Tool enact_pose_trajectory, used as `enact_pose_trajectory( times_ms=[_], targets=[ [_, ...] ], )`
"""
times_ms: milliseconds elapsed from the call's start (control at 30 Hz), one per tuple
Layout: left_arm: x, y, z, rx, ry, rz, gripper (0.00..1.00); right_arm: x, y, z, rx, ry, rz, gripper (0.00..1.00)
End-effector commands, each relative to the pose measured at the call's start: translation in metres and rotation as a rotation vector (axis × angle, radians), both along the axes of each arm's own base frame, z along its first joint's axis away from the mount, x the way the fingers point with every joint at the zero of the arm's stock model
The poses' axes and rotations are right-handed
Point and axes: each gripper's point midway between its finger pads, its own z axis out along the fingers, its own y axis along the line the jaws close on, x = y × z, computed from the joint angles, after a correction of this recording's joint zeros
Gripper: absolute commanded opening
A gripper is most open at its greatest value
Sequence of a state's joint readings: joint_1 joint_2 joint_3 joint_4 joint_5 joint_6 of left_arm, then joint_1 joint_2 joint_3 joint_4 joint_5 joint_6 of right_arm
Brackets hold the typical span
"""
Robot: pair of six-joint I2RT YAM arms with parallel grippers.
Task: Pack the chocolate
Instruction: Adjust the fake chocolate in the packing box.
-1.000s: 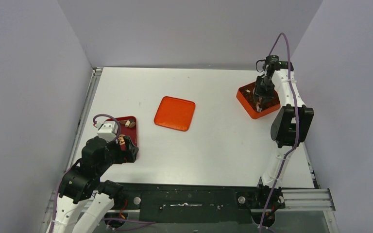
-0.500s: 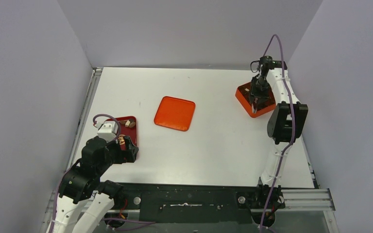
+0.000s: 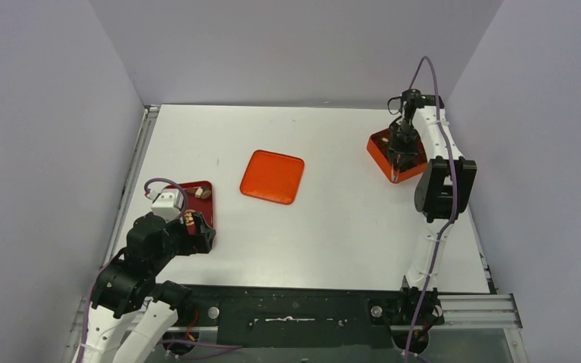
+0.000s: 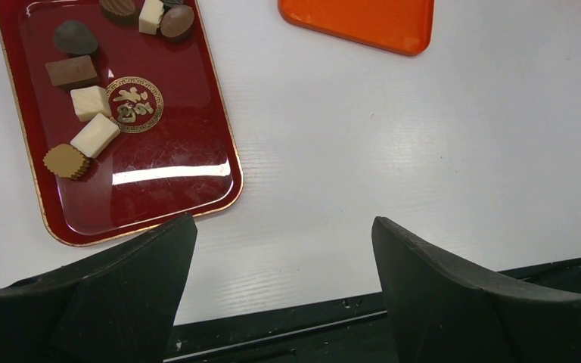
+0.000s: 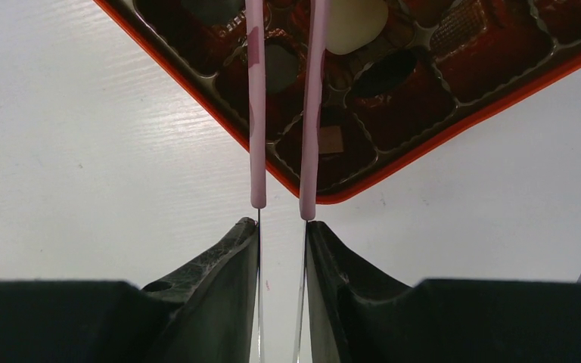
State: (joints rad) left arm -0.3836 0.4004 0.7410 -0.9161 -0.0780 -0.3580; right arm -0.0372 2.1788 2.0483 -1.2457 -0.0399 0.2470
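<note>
Several pieces of chocolate, dark point(image 4: 74, 36) and cream point(image 4: 94, 134), lie on a dark red tray point(image 4: 159, 181) at the near left. My left gripper point(image 4: 284, 249) hovers open over bare table just beside that tray's near corner, holding nothing. My right gripper point(image 5: 281, 224) is shut on pink tongs point(image 5: 256, 113), whose two arms reach out over an orange compartment box point(image 5: 393, 162) at the far right. That box holds a cream chocolate point(image 5: 355, 23) and a small brown square point(image 5: 331, 140). The tong tips run past the top edge of the right wrist view.
A flat orange square lid point(image 3: 272, 176) lies in the middle of the white table. Grey walls close in the left, back and right. The black base rail point(image 3: 295, 310) runs along the near edge.
My right arm has lowered slightly over the orange box, and its jaws have squeezed the tongs a little narrower. The left arm has not moved.
</note>
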Motion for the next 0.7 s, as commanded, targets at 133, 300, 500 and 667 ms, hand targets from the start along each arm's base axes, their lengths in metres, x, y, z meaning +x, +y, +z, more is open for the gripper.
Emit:
enact_pose_trajectory(
  times_ms=[133, 300, 500, 667],
  targets=[
    [0.008, -0.001, 0.017, -0.016, -0.082, 0.003, 0.85, 0.016, 0.001, 0.027, -0.011, -0.113, 0.002, 0.22],
    [0.007, -0.001, 0.018, -0.020, -0.085, 0.003, 0.85, 0.018, -0.003, 0.044, -0.028, -0.163, -0.010, 0.20],
    [0.007, -0.001, 0.018, -0.023, -0.089, 0.004, 0.85, 0.014, -0.007, 0.063, -0.039, -0.197, -0.018, 0.19],
    [0.006, -0.001, 0.018, -0.024, -0.091, 0.005, 0.85, 0.011, -0.013, 0.073, -0.070, -0.215, -0.025, 0.19]
  ],
)
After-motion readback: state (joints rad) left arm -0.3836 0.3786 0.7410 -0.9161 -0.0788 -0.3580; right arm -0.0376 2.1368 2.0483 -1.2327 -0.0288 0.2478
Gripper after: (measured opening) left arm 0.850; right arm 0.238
